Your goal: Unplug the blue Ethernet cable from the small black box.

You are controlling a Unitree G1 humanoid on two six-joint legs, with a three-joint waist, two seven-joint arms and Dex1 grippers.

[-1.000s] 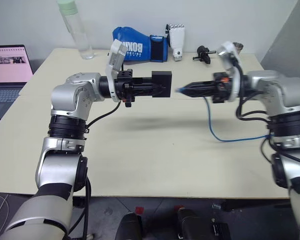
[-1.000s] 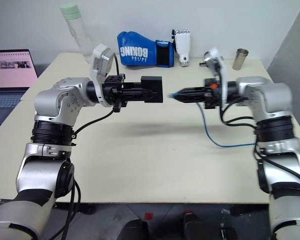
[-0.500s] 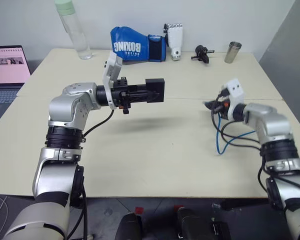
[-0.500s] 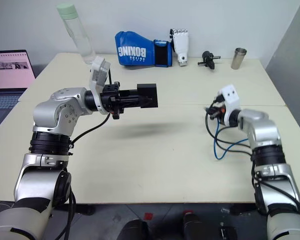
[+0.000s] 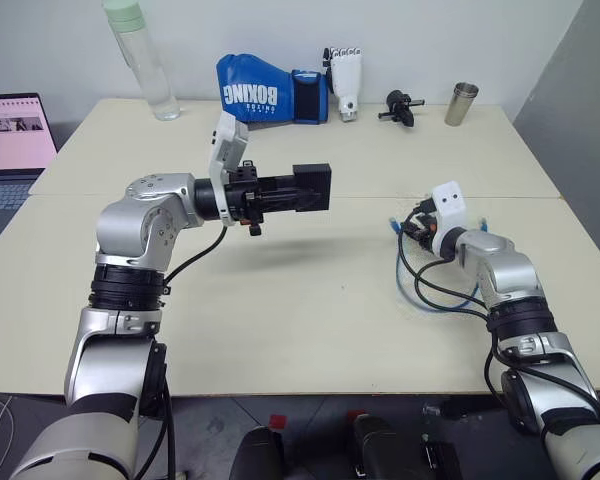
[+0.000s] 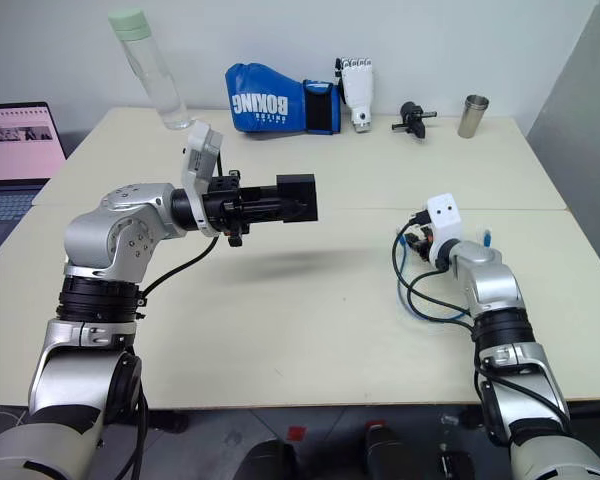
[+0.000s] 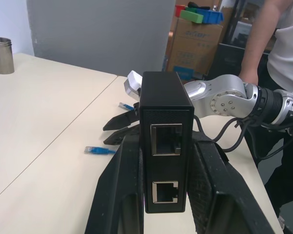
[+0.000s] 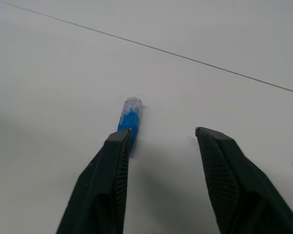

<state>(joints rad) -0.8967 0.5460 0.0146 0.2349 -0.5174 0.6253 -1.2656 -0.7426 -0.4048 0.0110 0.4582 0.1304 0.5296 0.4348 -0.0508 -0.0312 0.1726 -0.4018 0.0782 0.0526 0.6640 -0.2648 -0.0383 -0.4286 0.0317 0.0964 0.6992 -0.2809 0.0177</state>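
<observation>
**A:** Cream tabletop (image 5: pixel 310 300), white wall behind, with a bottle (image 5: pixel 140 60), a boxing glove (image 5: pixel 265 95) and a steel cup (image 5: pixel 461 103) well beyond both arms. Where do things stand?

**B:** The left gripper (image 7: pixel 161 161) is clamped on the small black box (image 7: pixel 165 141) and holds it up off the table, both ports facing out and both empty. The blue Ethernet cable (image 5: pixel 435 300) lies loose on the table around the right arm, so by my reading the unplugging itself is done.

**A:** And the right gripper (image 8: pixel 161 141)?

**B:** Released, its fingers spread apart just above the table. One plug of the cable lies at the tip of one finger; whether it touches, I can't tell. Nothing sits between the fingers.

**A:** So what could still go wrong?

**B:** Mostly snagging. The blue loops lie mixed with the arm's own black leads beside that wrist. If the arm lifts or swings away, I reckon it could catch a loop and drag the cable across the table, maybe off the near edge.

**A:** And the box?

**B:** It's pinched only by its two broad sides, high above the table. A loosening there would let it fall onto the surface.
</observation>
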